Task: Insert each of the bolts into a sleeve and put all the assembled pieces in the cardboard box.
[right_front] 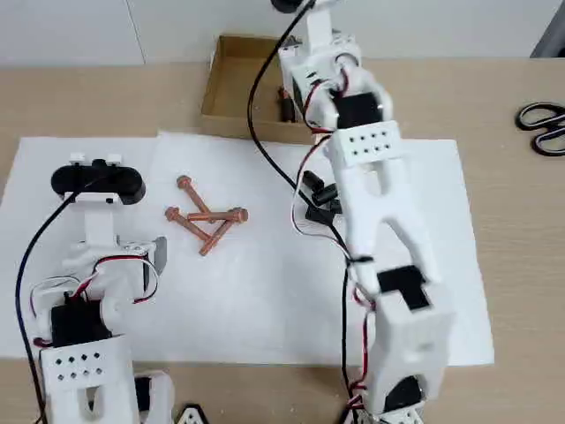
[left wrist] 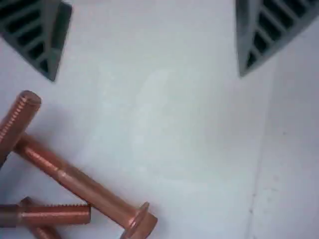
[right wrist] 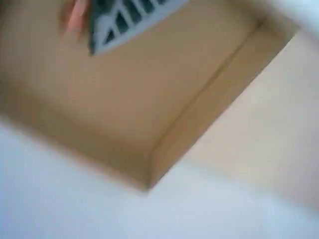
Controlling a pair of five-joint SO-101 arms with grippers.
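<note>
Bolts (right_front: 208,217) lie in a loose crossed pile on the white sheet (right_front: 265,291), approx mid-table. The black sleeves (right_front: 316,196) sit just beside the right arm (right_front: 380,203), partly hidden by it. Prob. laid out so each arm gets one part type. The cardboard box (right_front: 231,84) is at the far edge, off the sheet, as the drop-off.

The left gripper (left wrist: 147,74) hangs low over bare sheet, pointing down, fingers spread wide w/ nothing between them. The bolts are just beside it, untouched. It looks poised for a pick, not yet begun.

The right arm is stretched far fwd w/ wrist bent down, so the right gripper (right_front: 292,99) sits over the box's near corner. One ribbed finger (right wrist: 129,20) shows w/ a coppery blur next to it. Can't tell if it holds anything, or how wide it is. Scissors (right_front: 543,124) lie on bare table, well apart.
</note>
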